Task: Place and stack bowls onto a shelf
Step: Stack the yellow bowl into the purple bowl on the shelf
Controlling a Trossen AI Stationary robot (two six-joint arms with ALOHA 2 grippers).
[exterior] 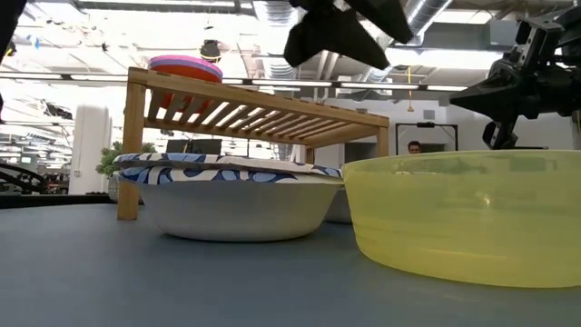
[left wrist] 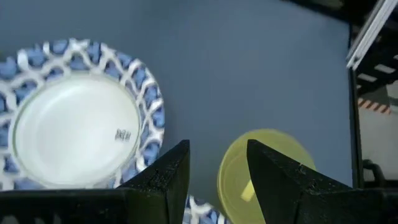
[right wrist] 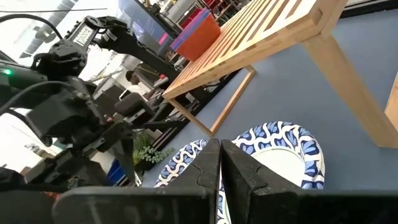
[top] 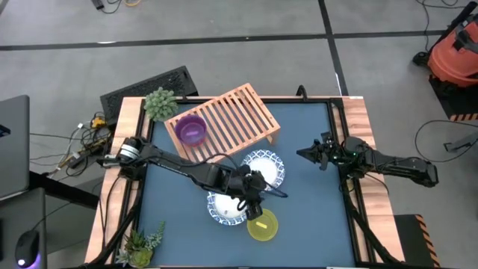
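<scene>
A stack of small bowls, purple on top (top: 191, 131) with red beneath (exterior: 186, 65), stands at the left end of the slatted wood shelf (top: 231, 116). One white blue-rimmed bowl (top: 266, 167) rests on the table by the shelf's near edge. A second one (top: 224, 208) lies nearer, and the yellow bowl (top: 262, 226) stands to its right. My left gripper (top: 257, 194) hovers open above the table among these three bowls; its wrist view shows a white bowl (left wrist: 74, 130) and the yellow bowl (left wrist: 264, 171) below it. My right gripper (top: 302, 154) waits shut over the table's right side.
A potted plant (top: 159, 103) stands at the far left corner and another (top: 142, 240) at the near left corner. A black slab (top: 146, 86) lies beyond the far edge. Bare blue table (top: 314, 202) lies near right.
</scene>
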